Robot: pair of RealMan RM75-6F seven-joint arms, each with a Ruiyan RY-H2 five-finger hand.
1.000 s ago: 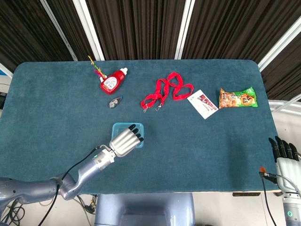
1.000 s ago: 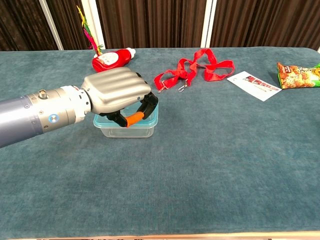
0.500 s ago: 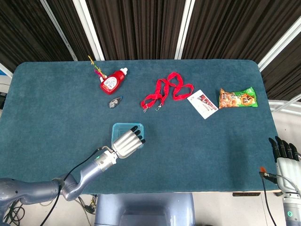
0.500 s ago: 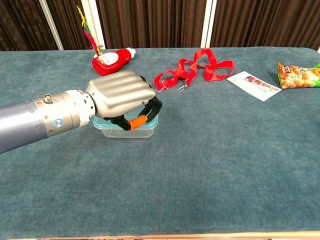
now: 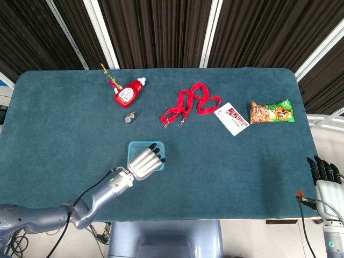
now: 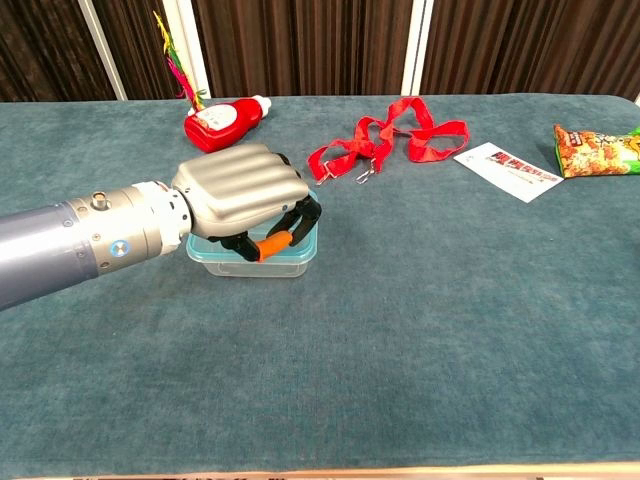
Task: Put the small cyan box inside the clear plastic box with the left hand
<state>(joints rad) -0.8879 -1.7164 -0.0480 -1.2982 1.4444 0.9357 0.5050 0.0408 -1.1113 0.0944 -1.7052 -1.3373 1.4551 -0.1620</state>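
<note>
While curled knuckles-up over the clear plastic box (image 6: pixel 290 262), left hand (image 6: pixel 243 195) covering its opening; cannot tell what the fingers hold; small cyan box hidden beneath; right hand (image 5: pixel 324 171) far off, fingers straight

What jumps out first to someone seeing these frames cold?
The big silver left hand near the front left of the table, fingers curled down over a clear plastic box with a cyan rim. Next, the red things further back on the dark teal table: a red bottle at back left and a looped red lanyard at centre. The right hand hangs off the table's right edge.
</note>
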